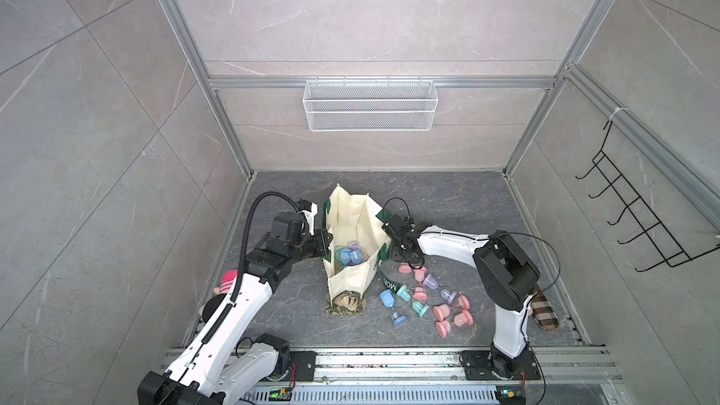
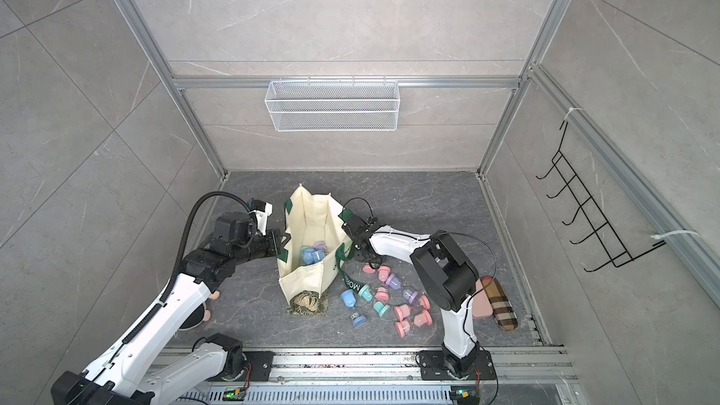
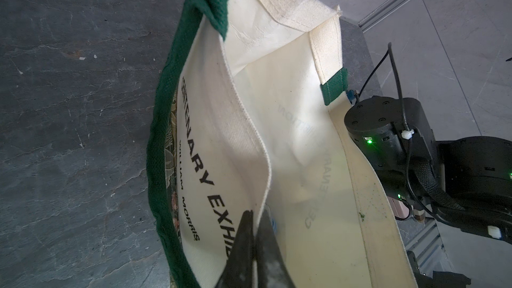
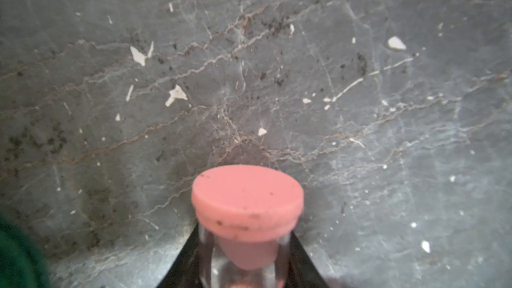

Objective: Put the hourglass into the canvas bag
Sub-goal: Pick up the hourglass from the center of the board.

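Grey table (image 1: 448, 196), with canvas bag (image 1: 352, 224) upright and open at its middle, bagged hourglasses (image 1: 348, 255) on its bottom. Left end effector (image 1: 323, 245) pressed together on the bag's left rim. Right end effector (image 1: 413, 262) pinching a pink hourglass (image 4: 246, 198) just right of the bag, close to the table, beside the draped green strap (image 1: 389, 280). Loose hourglasses (image 1: 428, 301) scattered near right.

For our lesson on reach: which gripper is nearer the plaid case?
Right. The right gripper, holding a pink hourglass, is between the canvas bag and the plaid case; the left gripper pinches the bag's opposite wall.
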`<state>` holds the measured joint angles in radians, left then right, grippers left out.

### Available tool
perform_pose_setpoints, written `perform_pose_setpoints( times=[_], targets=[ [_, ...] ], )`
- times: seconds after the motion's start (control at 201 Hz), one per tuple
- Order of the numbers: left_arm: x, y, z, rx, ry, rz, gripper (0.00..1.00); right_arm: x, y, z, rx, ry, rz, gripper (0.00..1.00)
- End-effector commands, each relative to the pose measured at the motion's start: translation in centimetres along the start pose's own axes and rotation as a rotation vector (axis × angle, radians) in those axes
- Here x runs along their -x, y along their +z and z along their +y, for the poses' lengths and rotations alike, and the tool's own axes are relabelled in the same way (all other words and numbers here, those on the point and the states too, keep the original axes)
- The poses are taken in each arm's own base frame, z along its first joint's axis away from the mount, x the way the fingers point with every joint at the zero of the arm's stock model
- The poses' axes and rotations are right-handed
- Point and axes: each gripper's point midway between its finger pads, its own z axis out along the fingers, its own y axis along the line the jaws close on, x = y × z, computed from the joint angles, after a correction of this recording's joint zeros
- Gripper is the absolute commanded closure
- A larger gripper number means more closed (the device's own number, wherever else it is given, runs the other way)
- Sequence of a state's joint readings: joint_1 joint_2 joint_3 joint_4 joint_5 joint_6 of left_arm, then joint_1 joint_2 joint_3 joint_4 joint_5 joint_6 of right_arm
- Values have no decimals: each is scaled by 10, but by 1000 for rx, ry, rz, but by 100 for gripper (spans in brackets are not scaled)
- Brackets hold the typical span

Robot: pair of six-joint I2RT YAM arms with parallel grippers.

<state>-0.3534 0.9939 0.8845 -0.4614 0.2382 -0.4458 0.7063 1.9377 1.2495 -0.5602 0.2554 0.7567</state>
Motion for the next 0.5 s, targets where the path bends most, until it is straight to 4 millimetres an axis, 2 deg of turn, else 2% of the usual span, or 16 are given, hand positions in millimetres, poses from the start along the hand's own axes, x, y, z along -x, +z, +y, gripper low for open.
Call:
perform_pose_setpoints(
  times=[0.0, 0.338, 0.493],
  targets=[
    [-3, -1, 1, 2, 7, 12, 100, -4, -16, -19, -37, -30, -6, 90],
    [-3, -1, 1, 5, 7, 10, 100, 7, -72, -41, -4, -5, -127, 93],
    [-3, -1, 1, 4, 7, 13, 100, 20, -113, -47, 56, 9, -219, 93]
  ],
)
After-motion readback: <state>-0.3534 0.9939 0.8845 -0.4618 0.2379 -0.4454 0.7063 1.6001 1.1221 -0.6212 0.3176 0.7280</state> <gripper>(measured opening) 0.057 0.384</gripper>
